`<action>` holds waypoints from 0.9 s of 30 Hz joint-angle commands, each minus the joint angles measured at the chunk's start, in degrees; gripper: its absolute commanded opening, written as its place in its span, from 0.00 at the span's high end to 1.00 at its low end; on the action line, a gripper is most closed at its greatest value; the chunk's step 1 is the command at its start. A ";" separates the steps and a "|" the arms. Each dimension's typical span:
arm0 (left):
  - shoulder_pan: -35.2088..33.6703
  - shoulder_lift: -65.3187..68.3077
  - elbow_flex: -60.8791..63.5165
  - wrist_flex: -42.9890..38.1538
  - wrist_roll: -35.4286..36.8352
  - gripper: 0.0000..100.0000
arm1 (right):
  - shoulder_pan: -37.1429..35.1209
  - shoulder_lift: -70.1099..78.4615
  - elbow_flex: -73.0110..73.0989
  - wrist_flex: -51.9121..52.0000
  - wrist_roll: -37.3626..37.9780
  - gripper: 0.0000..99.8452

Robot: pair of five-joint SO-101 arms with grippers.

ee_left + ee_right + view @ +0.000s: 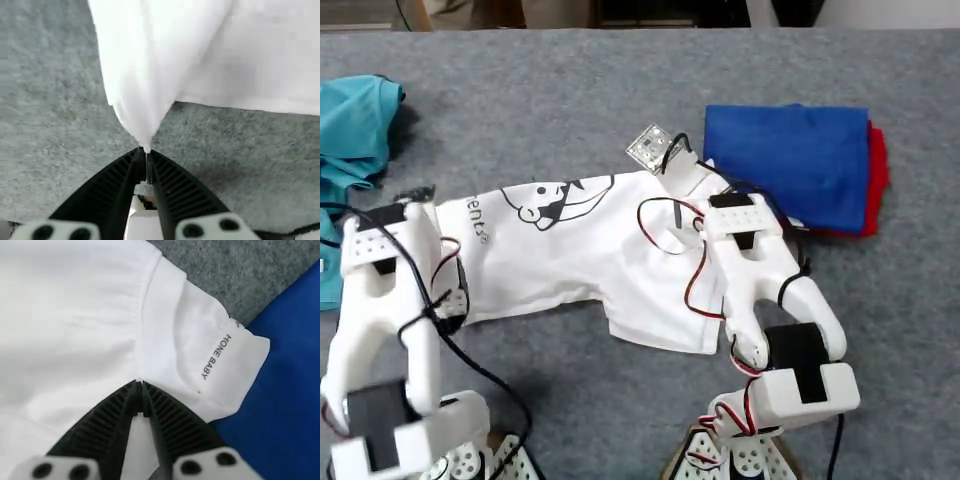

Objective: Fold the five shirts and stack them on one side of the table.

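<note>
Though arms hide both grips from above, the worktop (570,80) carries the white shirt (570,260), spread centrally; a teal shirt (350,130) is cut off at the edge. Wrist views show the left pincer (146,152) clamped on a white fold; the right pincer (139,385), clamped by the collar (165,315).

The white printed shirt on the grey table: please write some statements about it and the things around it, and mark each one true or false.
1. The left gripper is shut on the white printed shirt. True.
2. The right gripper hangs open above that shirt. False: it is shut on the fabric beside the collar.
3. The folded blue shirt lies on the folded red shirt. True.
4. The teal shirt is folded on that stack. False: it lies crumpled across the grey table from the stack.
</note>
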 commanded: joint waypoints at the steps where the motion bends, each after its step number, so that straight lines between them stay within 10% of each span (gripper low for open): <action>1: 0.35 6.29 -2.73 0.18 -0.70 0.95 | 0.66 -0.31 -1.27 -0.97 -0.09 1.00; 6: -4.22 10.42 -11.87 2.02 6.51 0.84 | 0.66 -0.75 -1.27 -0.97 -0.09 1.00; 13: -5.36 9.98 -31.21 16.97 -1.67 0.92 | 0.57 -0.66 -10.15 10.46 -0.09 1.00; 27: -2.90 29.05 -43.16 2.02 7.91 0.98 | -3.47 6.90 -14.64 28.57 -0.62 1.00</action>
